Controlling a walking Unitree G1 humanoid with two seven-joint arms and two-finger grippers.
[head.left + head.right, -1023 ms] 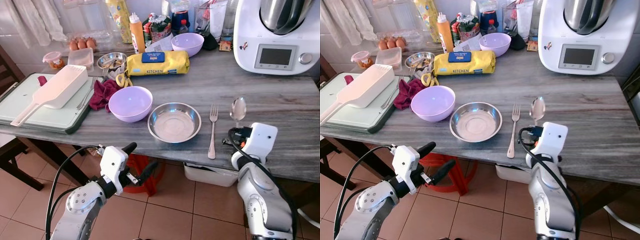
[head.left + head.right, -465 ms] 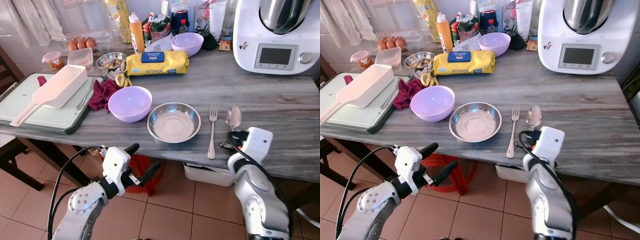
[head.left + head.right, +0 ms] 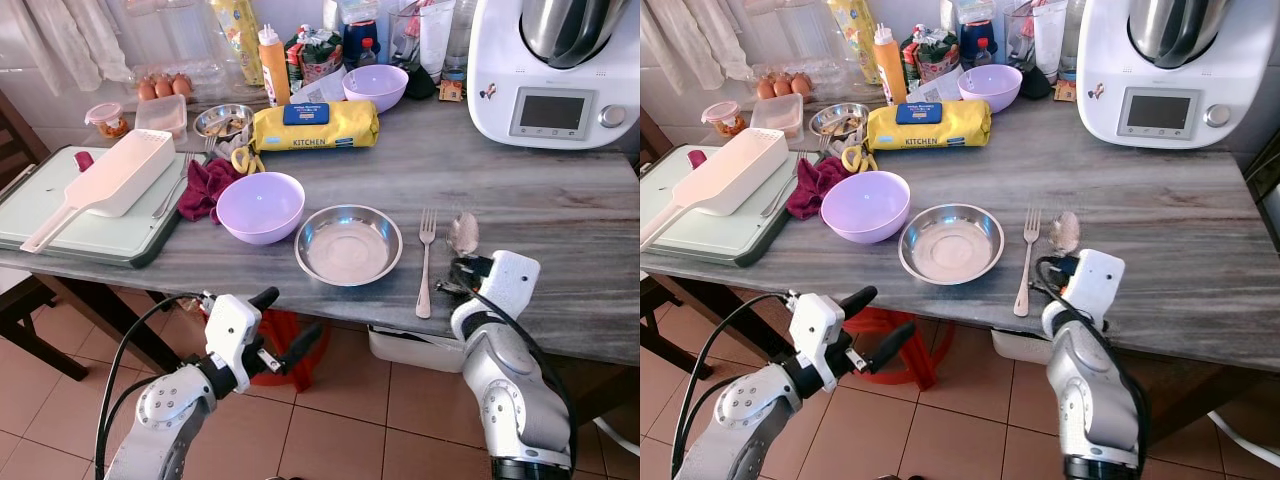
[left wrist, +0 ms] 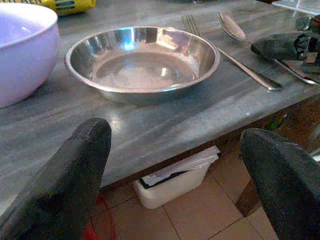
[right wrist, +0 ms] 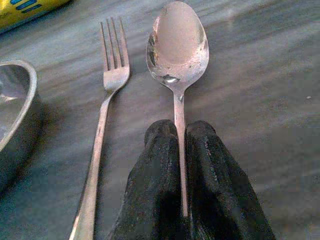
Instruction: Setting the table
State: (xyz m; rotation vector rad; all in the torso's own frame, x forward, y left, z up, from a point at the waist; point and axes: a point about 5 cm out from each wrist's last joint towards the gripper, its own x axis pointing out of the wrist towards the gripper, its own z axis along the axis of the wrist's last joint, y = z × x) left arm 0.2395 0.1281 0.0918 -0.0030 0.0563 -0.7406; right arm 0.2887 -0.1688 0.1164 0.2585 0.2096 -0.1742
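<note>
On the grey wood-grain worktop (image 3: 560, 190), a white food-processor machine (image 3: 555, 70) stands at two o'clock. A yellow kitchen-roll pack (image 3: 315, 127) lies at twelve, an orange squeeze bottle (image 3: 272, 64) behind it. A white plastic scoop (image 3: 112, 182) rests on a pale green tray (image 3: 95, 235) at nine, beside a crumpled maroon cloth (image 3: 205, 187).

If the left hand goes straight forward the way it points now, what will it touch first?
Probably the front edge of the table, since the left hand hangs open just in front of the tabletop. If it passed above the edge, the steel bowl comes first; depth is unclear.
</note>
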